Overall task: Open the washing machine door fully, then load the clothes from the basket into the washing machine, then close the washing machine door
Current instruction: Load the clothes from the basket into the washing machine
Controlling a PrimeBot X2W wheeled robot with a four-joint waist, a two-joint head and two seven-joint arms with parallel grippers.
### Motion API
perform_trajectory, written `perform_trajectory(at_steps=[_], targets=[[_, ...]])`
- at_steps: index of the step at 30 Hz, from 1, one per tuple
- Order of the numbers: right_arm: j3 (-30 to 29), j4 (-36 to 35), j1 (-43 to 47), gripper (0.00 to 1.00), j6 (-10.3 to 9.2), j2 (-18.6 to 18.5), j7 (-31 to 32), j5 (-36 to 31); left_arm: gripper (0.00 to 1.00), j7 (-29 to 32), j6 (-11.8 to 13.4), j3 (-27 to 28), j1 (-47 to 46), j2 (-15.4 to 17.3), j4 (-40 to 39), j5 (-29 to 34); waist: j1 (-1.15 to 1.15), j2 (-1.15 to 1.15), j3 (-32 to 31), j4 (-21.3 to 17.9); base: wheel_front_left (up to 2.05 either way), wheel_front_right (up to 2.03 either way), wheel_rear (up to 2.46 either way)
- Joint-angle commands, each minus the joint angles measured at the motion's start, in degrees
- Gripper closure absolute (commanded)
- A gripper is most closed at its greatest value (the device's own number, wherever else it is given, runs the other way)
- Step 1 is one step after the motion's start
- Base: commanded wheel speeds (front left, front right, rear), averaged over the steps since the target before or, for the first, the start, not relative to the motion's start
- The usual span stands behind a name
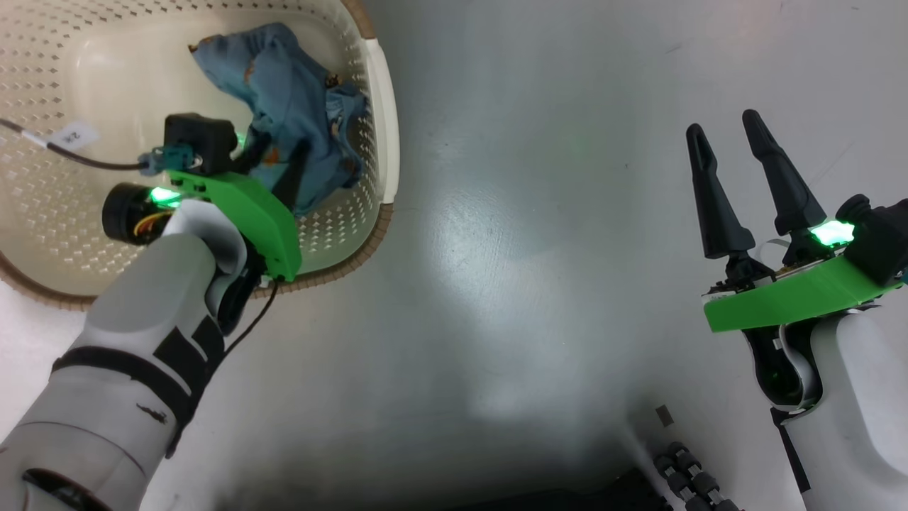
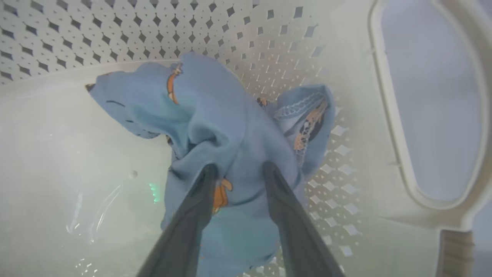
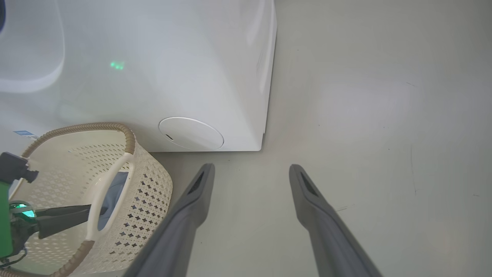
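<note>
The cream perforated basket [image 1: 383,106] stands on the floor at my left, close to the front of the white washing machine [image 3: 153,77]. The light blue clothes [image 1: 291,106] with orange prints lie bunched against its right wall. My left gripper [image 1: 277,167] reaches down into the basket, and its fingers are closing on a fold of the clothes [image 2: 215,115], with fabric bulging between the fingertips [image 2: 209,177]. My right gripper [image 1: 723,126] hovers open over bare floor at the right, holding nothing; its fingers [image 3: 203,181] point toward the washer's lower corner. The washing machine door is partly in view.
A round white filter cover [image 3: 191,133] sits low on the washer front. The basket's side handle [image 2: 384,115] is just right of the clothes. A black cable with a white tag [image 1: 74,133] crosses the basket. My base's dark rollers [image 1: 681,475] show at the bottom edge.
</note>
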Motion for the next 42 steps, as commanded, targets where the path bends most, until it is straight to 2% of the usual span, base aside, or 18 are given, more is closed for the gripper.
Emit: perform_trajectory(at_steps=[1,2,3,12,17,23,31,32,42], targets=[[1.07,-1.21,2.16,0.00,0.09,0.06,-0.27,0.96,0.77,-0.65,-0.09,-0.76,0.07,1.97,-0.85,-1.41,0.00,0.00,-0.04,-0.01,0.00,0.00,0.00],[1.01,-1.21,2.21,0.00,0.09,0.07,-0.27,0.97,0.94,-0.80,-0.09,-1.36,0.03,2.09,-1.12,-2.19,0.00,0.00,-0.08,-0.03,0.00,0.00,0.00],[0.96,-1.21,2.27,0.00,0.09,0.09,-0.27,0.97,1.00,-0.90,-0.09,-2.01,-0.01,2.24,-1.31,-2.97,0.00,0.00,-0.14,-0.07,0.00,0.00,0.00],[0.72,-1.36,2.33,0.00,0.09,0.07,-0.27,0.79,1.00,-1.76,-0.09,-6.39,-0.81,2.91,-1.93,-8.24,0.00,0.00,-0.87,0.05,0.00,0.00,0.00],[0.20,-1.29,2.95,0.00,0.09,-0.06,-0.27,0.62,1.00,-2.33,-0.09,-6.34,-0.48,2.71,-1.62,-10.36,0.00,0.00,-3.33,0.96,0.00,0.00,0.00],[-0.88,-0.95,3.73,0.00,0.09,-0.39,-0.27,0.54,1.00,-2.39,-0.09,0.81,1.32,3.48,-4.63,-8.03,0.00,0.00,-7.38,2.66,0.00,0.00,0.00],[-2.07,0.28,6.50,0.00,0.09,-0.49,-0.27,0.43,1.00,-2.40,-0.09,13.18,8.70,3.48,-9.72,1.03,0.00,0.00,-15.62,4.67,0.00,0.00,0.00],[-2.21,0.65,7.48,0.00,0.09,-0.46,-0.27,0.47,1.00,-2.41,-0.09,16.01,11.02,3.38,-10.99,3.35,0.00,0.00,-18.02,4.97,0.00,0.00,0.00],[-3.26,2.79,13.28,0.00,0.09,-0.74,-0.27,0.94,1.00,-2.41,-0.09,27.94,22.80,3.03,-18.95,13.15,0.00,0.00,-28.87,6.26,0.00,0.00,0.00]])
